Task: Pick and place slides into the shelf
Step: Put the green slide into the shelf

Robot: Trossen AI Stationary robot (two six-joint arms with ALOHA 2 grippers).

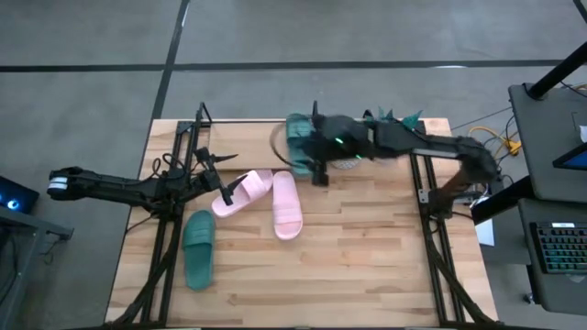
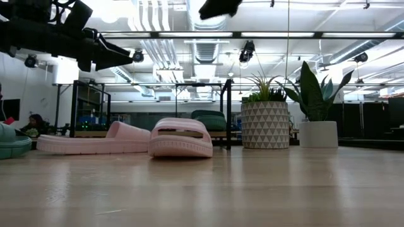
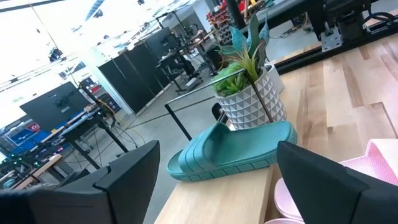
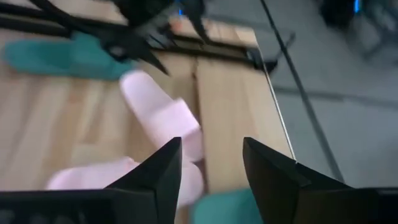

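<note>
A: Nearest on the worktop (image 1: 367, 275), what remains?

B: One green slide (image 1: 198, 247) at the left, then two pink slides (image 1: 286, 203) side by side, touching at one end. Three left, I'd judge.

A: And the left hand (image 1: 227, 190)?

B: Released, fingers spread, empty, high above the angled pink slide (image 1: 243, 192).

A: Farther back?

B: The second green slide (image 3: 233, 149) rests on the shelf (image 1: 280, 147) beside a potted plant (image 3: 249, 87). The right hand (image 4: 208, 168) hovers there, released, gripping nothing. So one of four placed, roughly a quarter done.
</note>
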